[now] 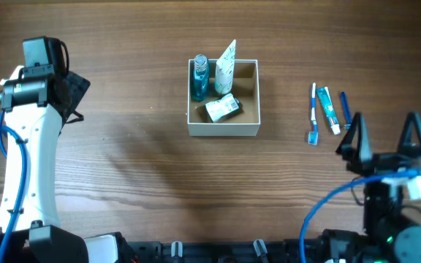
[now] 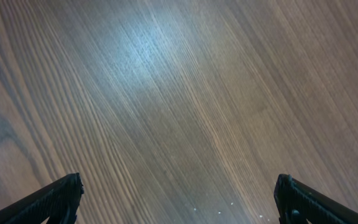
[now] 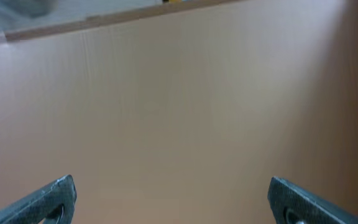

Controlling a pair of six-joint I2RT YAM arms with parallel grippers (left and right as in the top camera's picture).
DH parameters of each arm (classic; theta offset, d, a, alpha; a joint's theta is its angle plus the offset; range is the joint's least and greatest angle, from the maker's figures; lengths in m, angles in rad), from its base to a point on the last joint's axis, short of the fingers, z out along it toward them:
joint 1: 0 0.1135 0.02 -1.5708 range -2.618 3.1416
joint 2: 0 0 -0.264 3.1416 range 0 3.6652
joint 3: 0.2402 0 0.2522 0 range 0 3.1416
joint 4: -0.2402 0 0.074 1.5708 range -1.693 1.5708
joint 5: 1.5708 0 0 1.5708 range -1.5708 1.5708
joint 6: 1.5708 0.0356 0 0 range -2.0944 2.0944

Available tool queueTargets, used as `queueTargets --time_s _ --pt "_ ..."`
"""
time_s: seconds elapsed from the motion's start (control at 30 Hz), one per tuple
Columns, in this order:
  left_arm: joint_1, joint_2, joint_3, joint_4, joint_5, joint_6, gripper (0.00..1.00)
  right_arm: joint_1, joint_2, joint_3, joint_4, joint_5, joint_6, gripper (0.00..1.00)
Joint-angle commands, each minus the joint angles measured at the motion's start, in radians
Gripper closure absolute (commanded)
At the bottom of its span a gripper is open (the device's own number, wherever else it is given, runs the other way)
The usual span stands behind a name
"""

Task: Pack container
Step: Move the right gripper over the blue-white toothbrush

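Note:
The container (image 1: 247, 128) is a small white-walled box with a tan inside, at the table's middle in the overhead view. It holds a blue bottle (image 1: 199, 77), a white tube (image 1: 225, 66) and a small white packet (image 1: 222, 108). To its right on the table lie a toothbrush (image 1: 313, 113), a small toothpaste tube (image 1: 330, 109) and a thin blue item (image 1: 346, 108). My right gripper (image 1: 386, 133) is open and empty, just right of and below these. My left gripper (image 1: 70, 93) is open and empty at the far left; its wrist view (image 2: 179, 199) shows only bare wood.
The right wrist view shows mostly a blurred, plain tan surface between the open fingers (image 3: 173, 199). Blue cables run along both arms. The table's front edge carries black fittings (image 1: 218, 252).

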Motion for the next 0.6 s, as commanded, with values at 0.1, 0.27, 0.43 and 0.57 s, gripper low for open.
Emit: queueTargets --time_s 0.1,0.27,0.43,0.57 --pt "0.005 -0.016 0.012 0.003 -0.016 0.005 0.0 0.005 0.431 0.455 -0.335 -0.083 -0.265 0.0" --pt "0.005 -0.016 0.012 0.003 -0.016 0.005 0.0 0.005 0.723 0.794 -0.73 -0.127 -0.262 0.0" --pt "0.005 -0.016 0.012 0.003 -0.016 0.004 0.0 0.005 0.944 1.046 -1.082 -0.13 -0.265 0.0" --pt "0.005 -0.016 0.012 0.003 -0.016 0.005 0.0 0.005 1.013 1.094 -1.175 -0.138 -0.24 0.0"
